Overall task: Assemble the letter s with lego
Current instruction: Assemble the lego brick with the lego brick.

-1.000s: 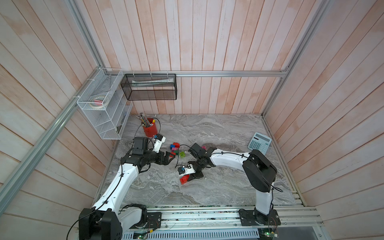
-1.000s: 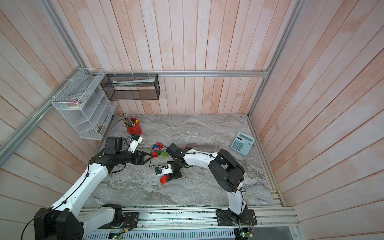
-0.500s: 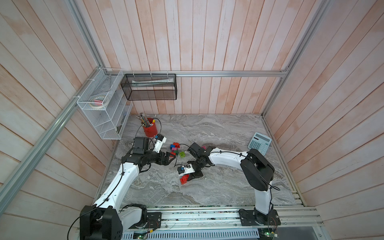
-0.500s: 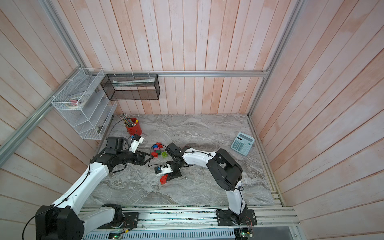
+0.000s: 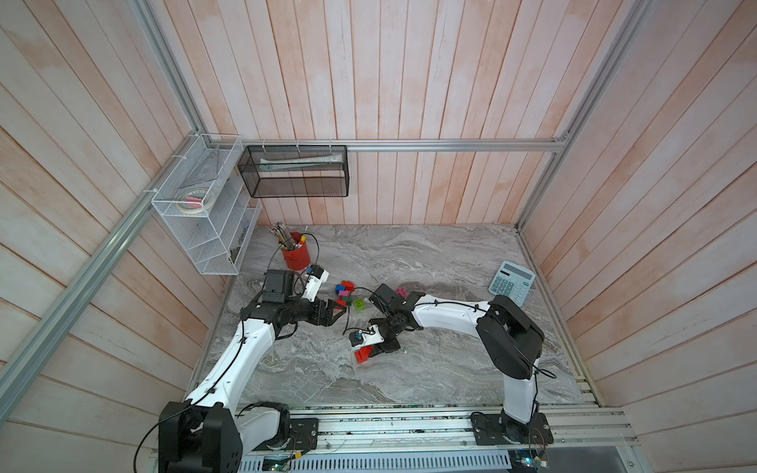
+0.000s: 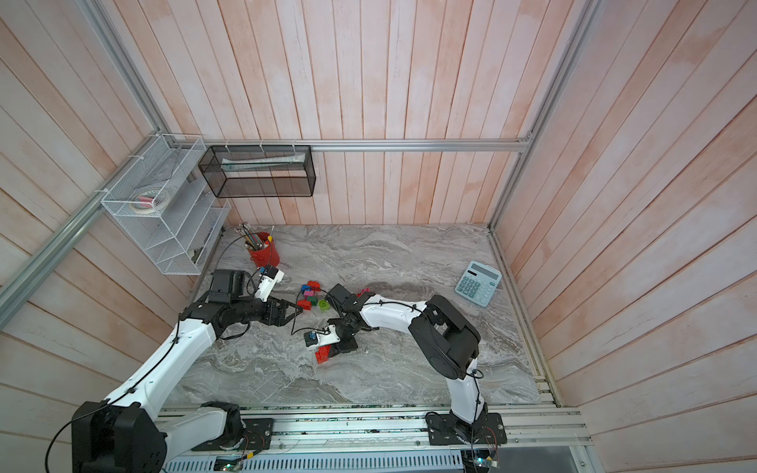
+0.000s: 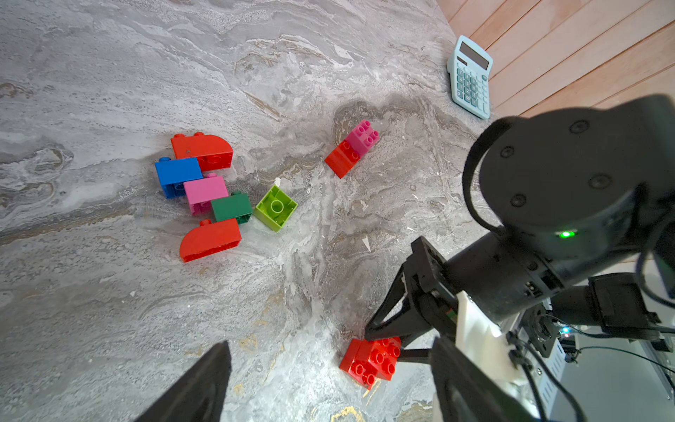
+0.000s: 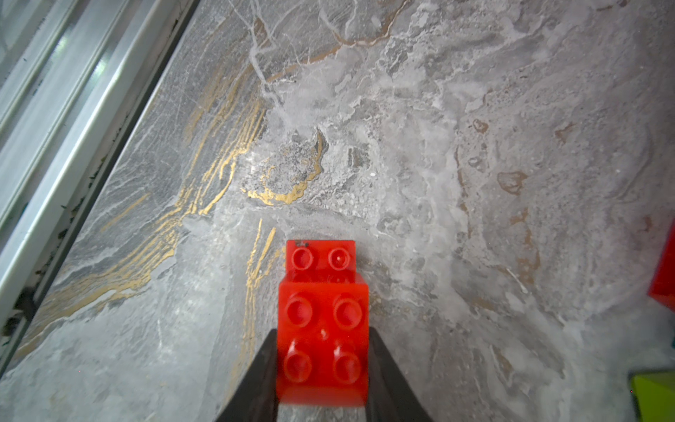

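Note:
My right gripper is shut on a red lego brick that sits on top of a second red brick, low over the marble table. In both top views this red stack lies in front of the table's middle. My left gripper is open and empty, hovering beside a cluster of loose bricks. The cluster holds two rounded red bricks, a blue, a pink, a dark green and a lime brick. A pink brick joined to a red one lies apart.
A pale blue calculator lies at the right edge of the table. A red pen cup stands at the back left, below a white wire rack and a black mesh basket. A metal rail borders the front.
The right arm's elbow has barely moved while its gripper stays on the red stack. The left arm has barely moved.

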Available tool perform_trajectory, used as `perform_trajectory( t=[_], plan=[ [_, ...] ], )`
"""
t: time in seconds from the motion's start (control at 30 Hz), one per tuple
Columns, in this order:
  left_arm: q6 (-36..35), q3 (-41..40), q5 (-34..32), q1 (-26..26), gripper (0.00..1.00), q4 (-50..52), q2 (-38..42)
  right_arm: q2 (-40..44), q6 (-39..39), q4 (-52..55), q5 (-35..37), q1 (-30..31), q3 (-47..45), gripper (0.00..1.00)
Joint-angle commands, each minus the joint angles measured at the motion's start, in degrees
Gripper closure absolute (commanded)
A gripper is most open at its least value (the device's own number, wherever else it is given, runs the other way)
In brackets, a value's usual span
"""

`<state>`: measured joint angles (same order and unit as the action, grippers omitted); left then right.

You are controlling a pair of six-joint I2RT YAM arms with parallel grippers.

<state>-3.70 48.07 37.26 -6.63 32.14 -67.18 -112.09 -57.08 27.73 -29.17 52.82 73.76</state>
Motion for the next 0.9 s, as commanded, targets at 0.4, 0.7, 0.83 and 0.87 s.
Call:
perform_trajectory(
  t=[0.4, 0.7, 0.83, 0.87],
  plan=[
    [-1.27, 0.44, 1.33, 0.37, 0.12, 0.38, -0.23, 1.60, 2.74, 4.73, 8.10, 0.80, -0.94, 0.84],
    [-1.12, 0.55, 0.81, 0.41, 0.13, 0.47, -0.28, 0.55, 7.70, 6.19, 11.24, 2.06, -0.19, 0.84],
    [-1.13, 0.62, 0.56, 0.38, 0.13, 0.55, -0.71, 1.97, 10.28, 3.64, 12.21, 2.55, -2.38, 0.85],
    [-1.13, 0.70, 0.54, 0.30, 0.13, 0.55, -0.82, 2.13, 10.78, 3.27, 12.70, 2.70, -2.81, 0.85]
  ],
)
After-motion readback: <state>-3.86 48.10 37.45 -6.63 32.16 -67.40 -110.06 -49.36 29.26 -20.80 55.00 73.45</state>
